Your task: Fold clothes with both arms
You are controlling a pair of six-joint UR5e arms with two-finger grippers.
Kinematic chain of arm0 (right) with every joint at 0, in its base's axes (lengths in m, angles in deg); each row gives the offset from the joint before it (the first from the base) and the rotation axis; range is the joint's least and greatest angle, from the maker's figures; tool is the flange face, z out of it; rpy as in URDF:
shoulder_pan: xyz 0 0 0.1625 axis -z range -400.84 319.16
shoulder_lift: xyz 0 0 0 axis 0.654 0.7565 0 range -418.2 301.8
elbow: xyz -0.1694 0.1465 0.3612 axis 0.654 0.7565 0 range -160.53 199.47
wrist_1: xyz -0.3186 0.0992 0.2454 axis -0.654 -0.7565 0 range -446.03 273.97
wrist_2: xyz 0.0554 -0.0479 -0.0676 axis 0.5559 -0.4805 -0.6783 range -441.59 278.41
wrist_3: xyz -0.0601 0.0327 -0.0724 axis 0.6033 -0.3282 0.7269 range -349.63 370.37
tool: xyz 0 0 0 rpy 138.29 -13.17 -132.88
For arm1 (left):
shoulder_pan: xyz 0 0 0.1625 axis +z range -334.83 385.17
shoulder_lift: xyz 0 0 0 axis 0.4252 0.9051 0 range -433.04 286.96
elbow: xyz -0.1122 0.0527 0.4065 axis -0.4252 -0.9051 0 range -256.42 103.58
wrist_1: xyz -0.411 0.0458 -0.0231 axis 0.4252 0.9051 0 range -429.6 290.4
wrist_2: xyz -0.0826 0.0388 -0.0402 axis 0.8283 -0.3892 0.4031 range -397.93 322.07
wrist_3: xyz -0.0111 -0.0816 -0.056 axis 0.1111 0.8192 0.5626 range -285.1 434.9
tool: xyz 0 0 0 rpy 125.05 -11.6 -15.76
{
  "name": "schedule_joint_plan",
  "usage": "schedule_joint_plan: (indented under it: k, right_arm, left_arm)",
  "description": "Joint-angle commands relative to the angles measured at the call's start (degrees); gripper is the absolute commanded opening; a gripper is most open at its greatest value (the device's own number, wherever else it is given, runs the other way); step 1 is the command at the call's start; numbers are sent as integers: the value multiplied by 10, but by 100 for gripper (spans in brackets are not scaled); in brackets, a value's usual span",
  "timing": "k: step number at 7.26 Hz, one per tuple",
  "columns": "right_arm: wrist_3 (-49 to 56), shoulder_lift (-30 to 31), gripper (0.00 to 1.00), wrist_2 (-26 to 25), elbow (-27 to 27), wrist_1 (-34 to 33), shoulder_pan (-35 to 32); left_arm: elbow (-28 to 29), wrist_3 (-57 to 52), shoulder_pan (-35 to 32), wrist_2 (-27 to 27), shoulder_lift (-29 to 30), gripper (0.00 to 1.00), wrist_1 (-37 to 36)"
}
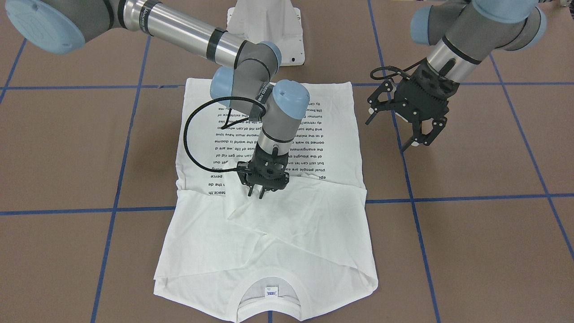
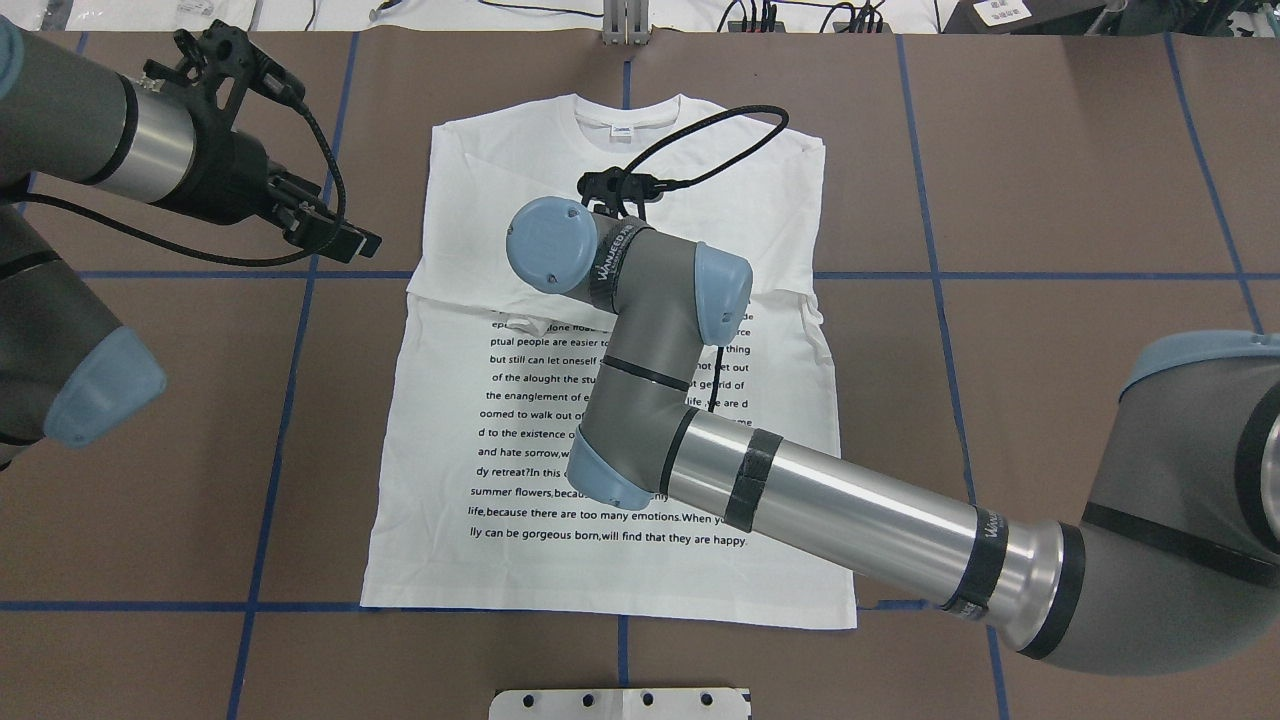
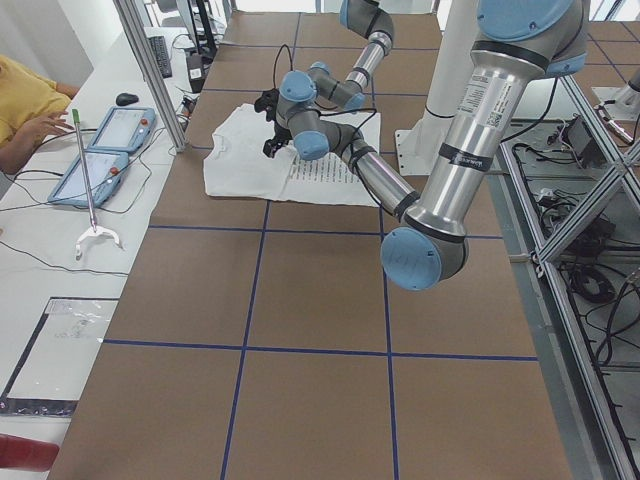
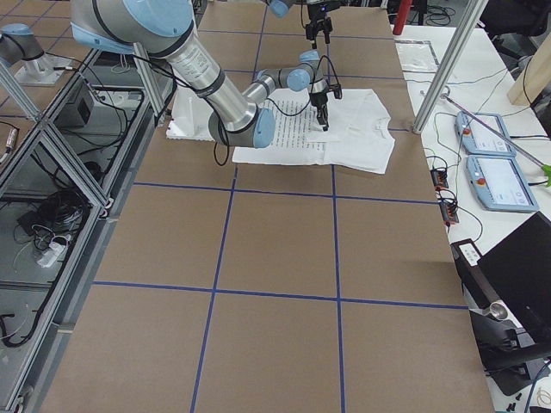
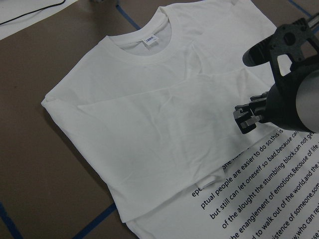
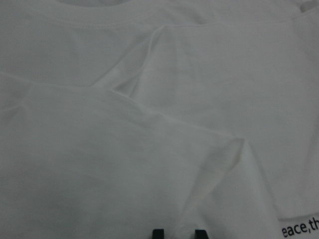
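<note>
The white shirt (image 1: 314, 233) lies flat on the brown table, printed side up, with its black text block (image 1: 323, 148) toward the robot. Its collar (image 1: 269, 274) and neck label (image 1: 271, 292) are at the far end. Both sleeves are folded across the chest (image 5: 149, 124). My right gripper (image 1: 261, 194) points down at the folded sleeves in the shirt's middle. Its fingertips (image 6: 158, 233) stand slightly apart with no cloth between them. In the overhead view its wrist partly hides it. My left gripper (image 1: 399, 132) is open and empty. It hovers beside the shirt's edge, and it also shows in the overhead view (image 2: 335, 232).
The white pedestal base (image 1: 264, 27) stands at the robot's side of the shirt. Blue tape lines (image 1: 471, 197) cross the brown table. Beyond the table's far edge, two tablets (image 3: 105, 150) and an operator in yellow (image 3: 25, 110) are at a white bench.
</note>
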Motion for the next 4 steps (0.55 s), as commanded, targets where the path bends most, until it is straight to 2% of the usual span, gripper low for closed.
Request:
schedule_joint_plan:
  k: [1,4]
  right_arm:
    - [-2,1,2,1,0,0,0]
    - [3,4,0,2,-8,-18,-1]
  left_arm:
    - [0,1,0,0,0,100,0]
    - [0,1,2,1,0,100,1]
